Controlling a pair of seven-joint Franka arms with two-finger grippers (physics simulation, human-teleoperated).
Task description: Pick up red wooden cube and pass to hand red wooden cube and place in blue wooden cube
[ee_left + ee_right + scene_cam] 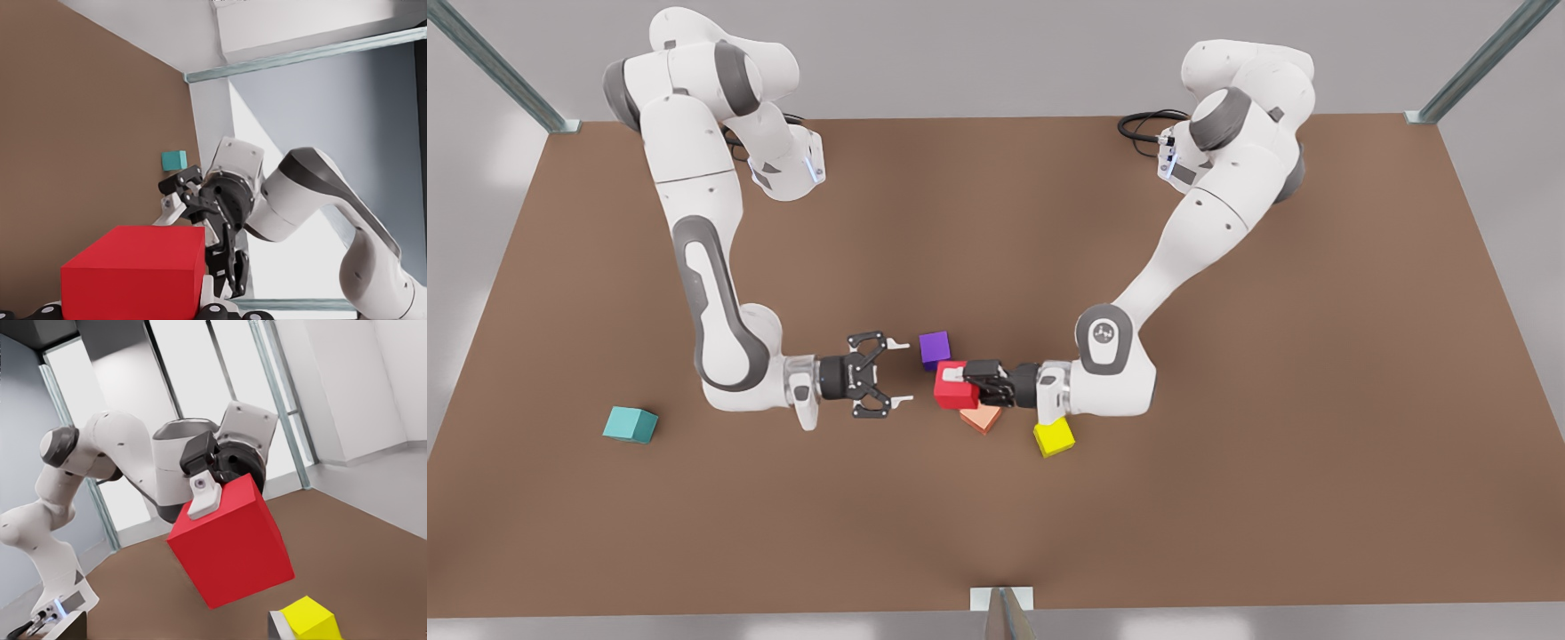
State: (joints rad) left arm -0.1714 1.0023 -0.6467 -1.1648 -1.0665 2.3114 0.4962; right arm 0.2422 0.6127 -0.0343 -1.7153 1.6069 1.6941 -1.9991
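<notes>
Cube-holding, our left gripper (967,380) clamped its fingers on the red wooden cube (953,388); our right gripper (896,373) gaped nearby. Rigid, light, we judged; free flat faces suit grasping.

Sim lab cell: bare brown bench (996,533), metal frame posts (503,71) at its corners, plain grey walls, two Franka arms mounted on it, loose coloured cubes.
</notes>
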